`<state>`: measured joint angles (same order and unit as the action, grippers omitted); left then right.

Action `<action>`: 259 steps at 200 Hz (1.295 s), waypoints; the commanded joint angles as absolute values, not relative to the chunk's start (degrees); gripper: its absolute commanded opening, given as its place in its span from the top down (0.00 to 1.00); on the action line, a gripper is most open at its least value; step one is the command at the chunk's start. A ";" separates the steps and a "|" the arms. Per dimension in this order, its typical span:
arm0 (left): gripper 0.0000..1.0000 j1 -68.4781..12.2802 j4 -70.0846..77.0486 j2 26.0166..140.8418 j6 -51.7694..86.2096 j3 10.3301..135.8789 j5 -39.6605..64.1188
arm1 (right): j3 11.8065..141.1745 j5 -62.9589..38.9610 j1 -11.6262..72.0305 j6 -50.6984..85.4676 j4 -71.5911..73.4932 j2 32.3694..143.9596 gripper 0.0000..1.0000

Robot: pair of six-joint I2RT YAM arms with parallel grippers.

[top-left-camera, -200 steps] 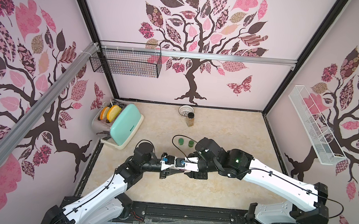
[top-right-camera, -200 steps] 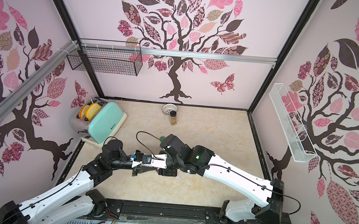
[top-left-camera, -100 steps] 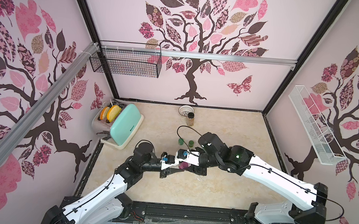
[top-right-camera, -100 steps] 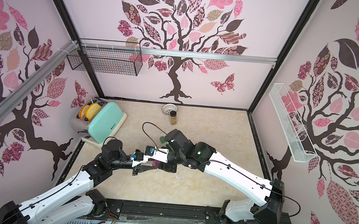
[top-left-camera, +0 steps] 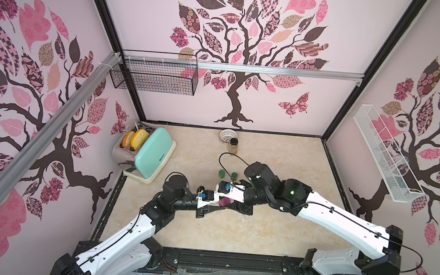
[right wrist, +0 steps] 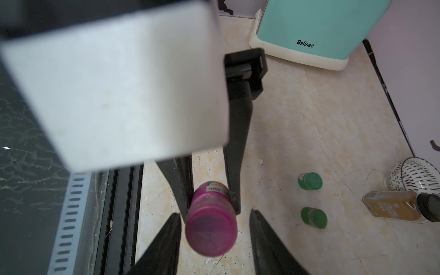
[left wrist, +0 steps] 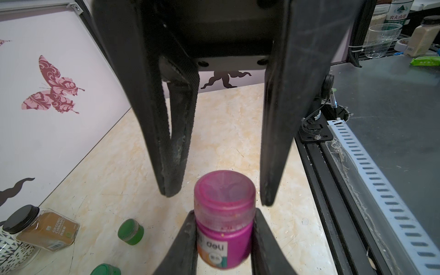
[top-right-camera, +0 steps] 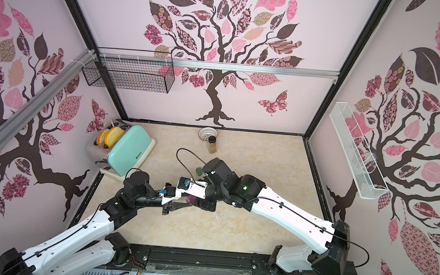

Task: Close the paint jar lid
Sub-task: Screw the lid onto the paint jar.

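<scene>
A magenta paint jar (left wrist: 223,238) lies level above the table, with my left gripper (left wrist: 223,213) shut on its labelled body. Its translucent pink lid (left wrist: 223,192) sits on the jar's mouth and faces my right gripper (right wrist: 214,214). That gripper is open: its jaws stand either side of the lid with a gap on each side, touching nothing. In both top views the two grippers meet nose to nose over the table's middle, with the jar (top-left-camera: 225,201) (top-right-camera: 190,199) showing between them. How tight the lid sits I cannot tell.
Two small green jars (top-left-camera: 221,174) (top-left-camera: 234,175) stand just behind the grippers. A cinnamon jar (top-left-camera: 233,146) and a white patterned bowl (top-left-camera: 228,135) are near the back wall. A toaster with a mint cover (top-left-camera: 154,152) is at the left. The black front rail (left wrist: 333,166) is close by.
My right wrist has turned and shifted slightly, so the magenta jar now shows between the grippers, and its jaws have narrowed a little. The left arm has kept still with the jar.
</scene>
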<state>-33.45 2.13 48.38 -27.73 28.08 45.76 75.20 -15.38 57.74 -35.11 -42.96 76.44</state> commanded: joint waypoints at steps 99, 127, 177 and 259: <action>0.74 -33.75 3.35 47.19 -28.33 28.71 45.70 | 73.56 -16.26 57.15 -32.24 -41.22 76.11 0.60; 0.74 -33.77 3.39 47.19 -28.38 28.66 45.61 | 73.22 -15.93 57.15 -31.33 -40.70 76.03 0.68; 0.75 -33.75 3.34 46.69 -28.58 28.60 44.20 | 72.16 -13.11 57.20 -20.03 -36.49 76.02 0.87; 0.75 -33.75 4.56 44.96 -28.94 27.77 38.41 | 75.09 -7.02 61.23 38.29 -33.86 80.64 1.00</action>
